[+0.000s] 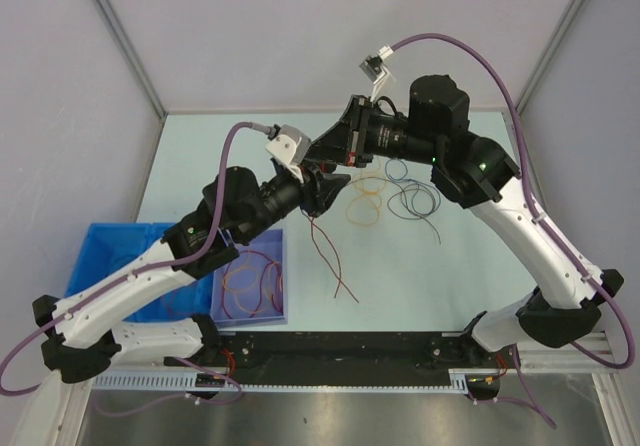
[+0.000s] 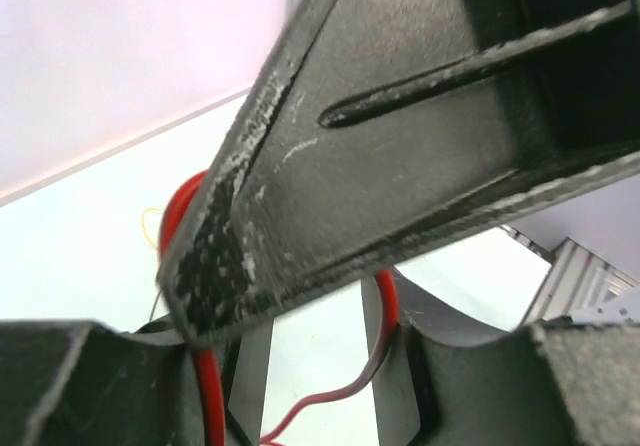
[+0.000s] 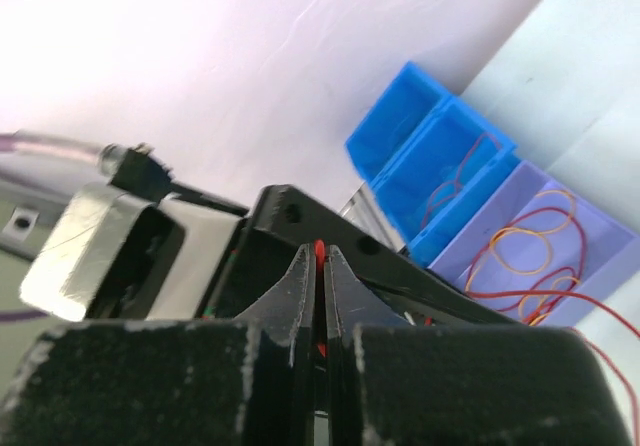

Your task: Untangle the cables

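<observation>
Right of the blue bin (image 1: pixel 110 256), the left arm (image 1: pixel 150 276) and right arm (image 1: pixel 520 216) bend inward, meeting above the table (image 1: pixel 450 266). The right gripper (image 3: pixel 320 266) pinches a red cable (image 1: pixel 325 241) that dangles there; the left gripper (image 1: pixel 322 188) has its jaws apart around it. Other cables (image 1: pixel 395 194) lie farther right.

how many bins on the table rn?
3, in a row at the left of the table: outer blue bin, middle blue bin, then lavender bin nearest the centre, cable loops inside. From above, the left arm hides part of the blue pair.
</observation>
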`<state>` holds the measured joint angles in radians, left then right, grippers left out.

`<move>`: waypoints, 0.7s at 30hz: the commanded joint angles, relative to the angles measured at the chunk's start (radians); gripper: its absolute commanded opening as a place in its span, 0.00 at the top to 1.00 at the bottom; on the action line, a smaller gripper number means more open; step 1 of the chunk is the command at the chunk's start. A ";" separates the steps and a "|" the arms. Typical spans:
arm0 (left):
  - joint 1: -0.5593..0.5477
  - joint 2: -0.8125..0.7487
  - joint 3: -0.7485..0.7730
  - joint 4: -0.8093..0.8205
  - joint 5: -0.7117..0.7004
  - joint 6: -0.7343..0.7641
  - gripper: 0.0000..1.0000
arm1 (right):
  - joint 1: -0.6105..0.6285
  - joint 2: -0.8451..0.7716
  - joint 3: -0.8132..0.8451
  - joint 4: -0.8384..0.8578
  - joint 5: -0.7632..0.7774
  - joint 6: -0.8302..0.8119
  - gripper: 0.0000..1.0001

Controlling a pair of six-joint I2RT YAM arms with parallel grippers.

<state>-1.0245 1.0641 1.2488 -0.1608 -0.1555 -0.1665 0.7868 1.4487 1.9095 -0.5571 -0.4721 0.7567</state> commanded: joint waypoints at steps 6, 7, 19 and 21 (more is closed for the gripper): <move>-0.026 -0.064 -0.045 0.036 -0.030 0.031 0.37 | -0.006 -0.067 -0.070 0.075 0.239 0.043 1.00; -0.026 -0.061 -0.045 0.040 -0.020 0.036 0.26 | -0.006 -0.067 -0.078 0.080 0.233 0.046 1.00; -0.026 -0.016 -0.025 0.038 -0.067 0.053 0.57 | -0.003 -0.094 -0.105 0.100 0.237 0.072 1.00; -0.026 -0.015 -0.035 0.046 -0.076 0.053 0.58 | -0.001 -0.103 -0.122 0.105 0.256 0.093 1.00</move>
<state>-1.0416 1.0458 1.2041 -0.1513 -0.1913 -0.1234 0.7841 1.3949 1.8011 -0.4973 -0.2691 0.8165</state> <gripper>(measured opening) 0.430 0.021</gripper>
